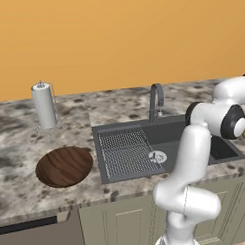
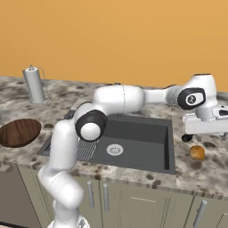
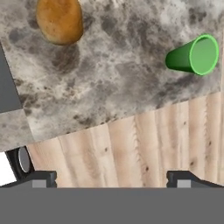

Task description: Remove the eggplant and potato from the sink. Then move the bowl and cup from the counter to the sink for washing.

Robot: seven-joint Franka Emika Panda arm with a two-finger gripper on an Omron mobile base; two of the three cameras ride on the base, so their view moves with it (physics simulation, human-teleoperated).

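While the open claw (image 3: pixel 112 179) hangs empty, its camera shows a green cup (image 3: pixel 194 56) — beside the potato (image 3: pixel 59 20).

wall (image 1: pixel 116 39): plain orange | cabinets (image 2: pixel 142 205): beige (panelled) | floor (image 3: pixel 144 148): light wood

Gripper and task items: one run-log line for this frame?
gripper: open, holding nothing, above counter right of sink | potato: on counter | cup: on counter | bowl: left of sink
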